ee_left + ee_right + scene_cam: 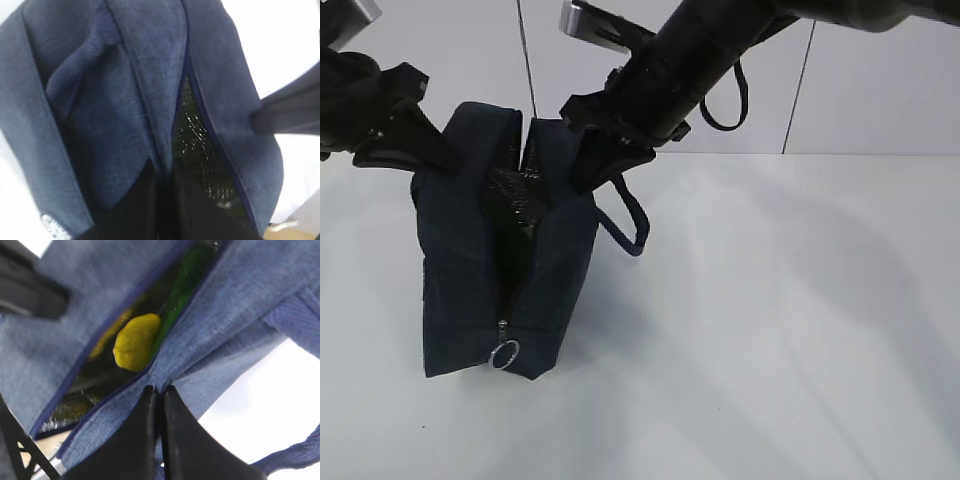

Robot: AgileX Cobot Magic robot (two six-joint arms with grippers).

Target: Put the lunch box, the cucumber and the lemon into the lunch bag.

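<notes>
The navy lunch bag (pixel 470 270) stands on the white table, its top slit open, ring pull (pixel 504 354) at the near end. My left gripper (pixel 420 150) is shut on the bag's left rim; in the left wrist view its fingers (pixel 145 200) pinch the fabric (pixel 100 100). My right gripper (pixel 595 165) is shut on the right rim; in the right wrist view (pixel 159 390) its jaws pinch the fabric. Through the opening I see the yellow lemon (pixel 135 342) and the green cucumber (pixel 182 285) inside the bag (pixel 235 305). The lunch box is hidden.
A loop handle (pixel 625 225) hangs off the bag's right side. The white table (pixel 800 330) stretches to the right and front. A white wall stands behind.
</notes>
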